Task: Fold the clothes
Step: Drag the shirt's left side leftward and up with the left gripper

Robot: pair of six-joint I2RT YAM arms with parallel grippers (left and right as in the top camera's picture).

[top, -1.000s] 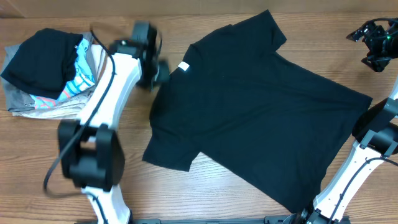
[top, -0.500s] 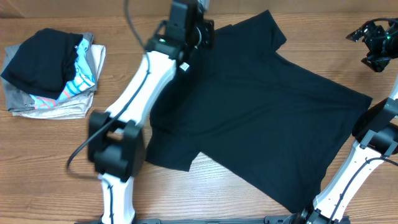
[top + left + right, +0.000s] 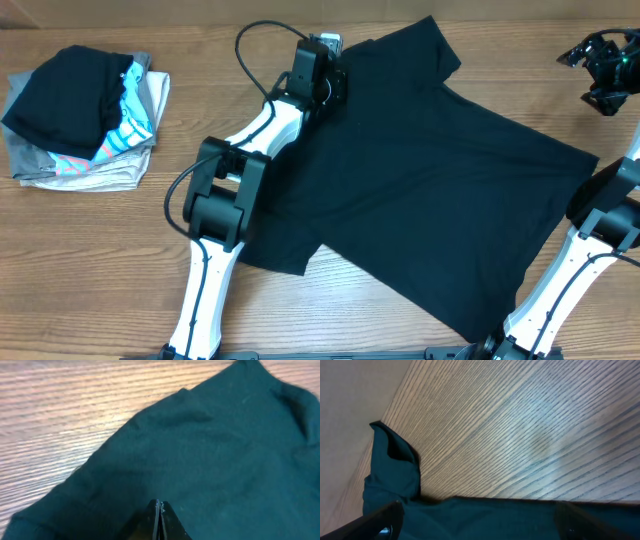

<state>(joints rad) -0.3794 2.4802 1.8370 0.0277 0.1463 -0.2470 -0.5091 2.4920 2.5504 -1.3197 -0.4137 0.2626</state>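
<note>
T-shirt (image 3: pixel 430 170) spread at centre, folded pile (image 3: pixel 85 120) far left, left tool (image 3: pixel 159 507) over its far edge

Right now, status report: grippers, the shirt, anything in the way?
Left gripper shut, over the black T-shirt, neck end. Right gripper open, off to the side. Shirt spread out, unfolded. Folded pile sits apart.

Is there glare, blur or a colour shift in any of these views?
Overhead: even light, sharp; the T-shirt reads black. Left wrist: the T-shirt looks teal, the table pale and washed out at the top. Right wrist: a bright sheen on the table, the same teal cast, blurred fingers at the bottom edge.
</note>
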